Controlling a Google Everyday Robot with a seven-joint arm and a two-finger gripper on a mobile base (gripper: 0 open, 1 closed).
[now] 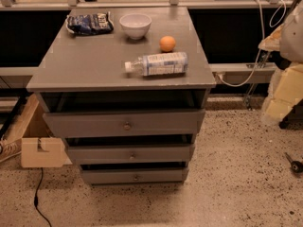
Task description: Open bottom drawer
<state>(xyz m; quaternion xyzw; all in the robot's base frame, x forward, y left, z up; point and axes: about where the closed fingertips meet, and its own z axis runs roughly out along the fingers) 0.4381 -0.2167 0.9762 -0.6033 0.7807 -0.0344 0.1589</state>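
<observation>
The grey cabinet (118, 65) has three drawers stacked in front. The bottom drawer (109, 176) is the lowest and narrowest, with a tiny round knob (136, 177) at its centre. Its front sits in line with the fronts above it, with a dark gap over its top edge. The mid-sized drawer (94, 154) and the widest drawer (85, 124) are above it. My arm (286, 89) stands at the right edge. My gripper (294, 164) shows as pale open fingers near the right edge, to the right of the cabinet top.
On the cabinet top lie a plastic bottle (158, 64) on its side, an orange (167, 43), a white bowl (135, 25) and a dark chip bag (89, 23). A wooden box (41, 151) and a cable (38, 197) are left of the cabinet. The speckled floor (227, 188) spreads in front.
</observation>
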